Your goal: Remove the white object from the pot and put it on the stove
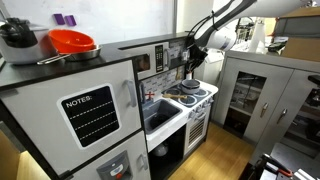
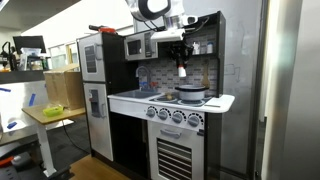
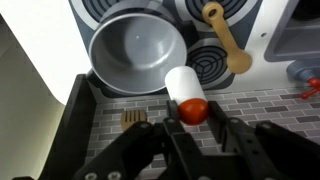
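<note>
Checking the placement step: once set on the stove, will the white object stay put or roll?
Probably rolls if laid sideways: the white object looks cylindrical with a rounded red end. Seems rigid, likely light: it sticks out straight from the tool.

Clearance over the stove (image 2: 220,101): we find open air between the claw (image 3: 190,120), closed around the white object (image 3: 183,84), and the empty pot (image 3: 135,50) beneath it. A wooden spoon (image 3: 225,40) lies across the burners beside the pot. We note the brick back wall (image 3: 270,105) near the claw and the microwave (image 2: 140,46) to one side.
</note>
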`<action>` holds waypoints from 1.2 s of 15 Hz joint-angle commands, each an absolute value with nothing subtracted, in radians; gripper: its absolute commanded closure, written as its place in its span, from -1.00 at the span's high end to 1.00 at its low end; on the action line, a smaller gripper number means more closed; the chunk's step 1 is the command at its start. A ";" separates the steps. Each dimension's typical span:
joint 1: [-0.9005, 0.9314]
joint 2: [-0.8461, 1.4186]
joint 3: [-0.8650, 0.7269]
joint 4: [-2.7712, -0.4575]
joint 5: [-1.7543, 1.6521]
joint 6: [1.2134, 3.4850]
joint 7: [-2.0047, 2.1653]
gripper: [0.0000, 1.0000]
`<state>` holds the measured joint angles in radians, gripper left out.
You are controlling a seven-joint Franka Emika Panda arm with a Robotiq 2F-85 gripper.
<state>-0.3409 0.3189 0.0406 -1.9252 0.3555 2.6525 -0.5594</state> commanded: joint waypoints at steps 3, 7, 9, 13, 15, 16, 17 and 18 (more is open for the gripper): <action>-0.313 0.294 0.069 -1.973 0.412 2.657 -0.574 -0.82; -0.303 0.314 0.087 -2.008 0.462 2.680 -0.567 -0.82; -0.300 0.330 0.089 -2.021 0.474 2.693 -0.558 -0.82; -0.303 0.364 0.111 -2.040 0.508 2.725 -0.554 -0.82; -0.307 0.378 0.129 -2.046 0.524 2.743 -0.556 -0.82; -0.303 0.384 0.133 -2.051 0.522 2.757 -0.546 -0.82; -0.299 0.391 0.134 -2.052 0.512 2.763 -0.535 -0.82; -0.293 0.399 0.133 -2.052 0.498 2.769 -0.522 -0.82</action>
